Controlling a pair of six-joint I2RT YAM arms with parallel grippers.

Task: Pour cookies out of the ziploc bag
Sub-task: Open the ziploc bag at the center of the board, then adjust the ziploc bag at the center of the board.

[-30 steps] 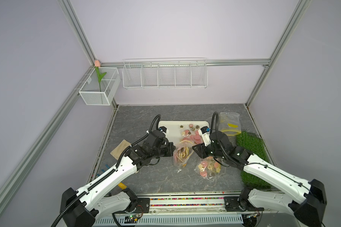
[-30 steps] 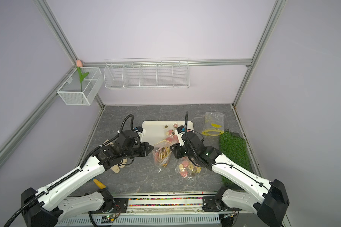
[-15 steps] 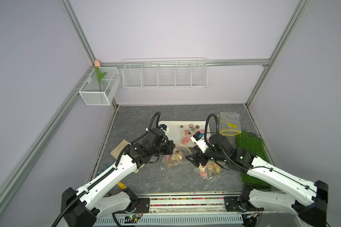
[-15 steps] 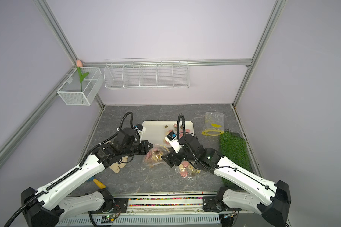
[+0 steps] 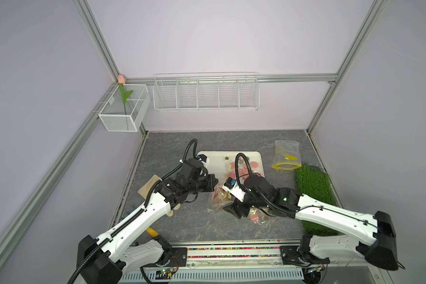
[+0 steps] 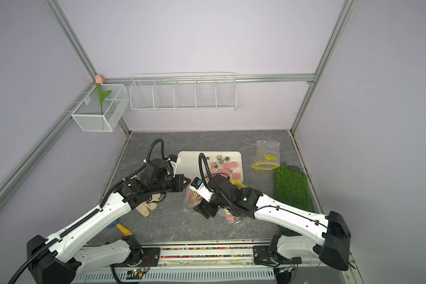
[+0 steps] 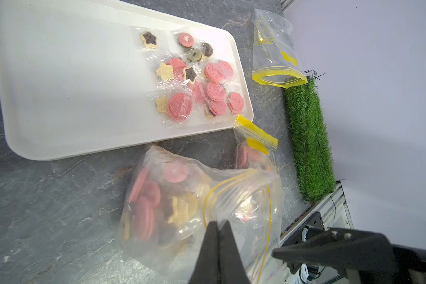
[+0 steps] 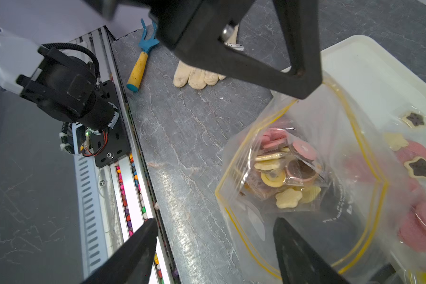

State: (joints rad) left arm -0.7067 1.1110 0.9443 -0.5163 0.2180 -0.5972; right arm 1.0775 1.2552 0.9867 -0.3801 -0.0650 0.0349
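Lilac walls (image 5: 219, 37) are enclosing a grey marbled counter (image 5: 182, 221), with a wire basket (image 5: 205, 93) and a mesh box (image 5: 123, 110) holding one tulip (image 5: 121, 79) hanging on them.

Much is sitting half hidden. Both arms are covering the middle of the counter in both top views. The right arm is lying over a second bag (image 7: 253, 152), so only its yellow strip and a few pink discs are showing. One glove (image 8: 197, 76) is peeking out from under the left arm. One yellow-handled tool (image 8: 138, 68) is lying near the counter's front edge.

Three bags are showing in all. The third is an empty bag (image 5: 285, 155) beside one grass mat (image 5: 312, 189). One white tray (image 7: 59, 86) is carrying loose cookies (image 7: 180, 107). Their wrappers are overlapping too much for an exact count. More are sitting piled inside the ziploc bag (image 7: 172, 196), which is hanging from the left pincer above the counter just beside the tray.

The left pincer (image 7: 219, 228) is pinching the bag's film near its yellow rim, fingers fully together. The right pincer (image 8: 215, 219) is standing wide apart at the bag's mouth, gripping nothing. Whether either finger is touching the film is hard to tell.
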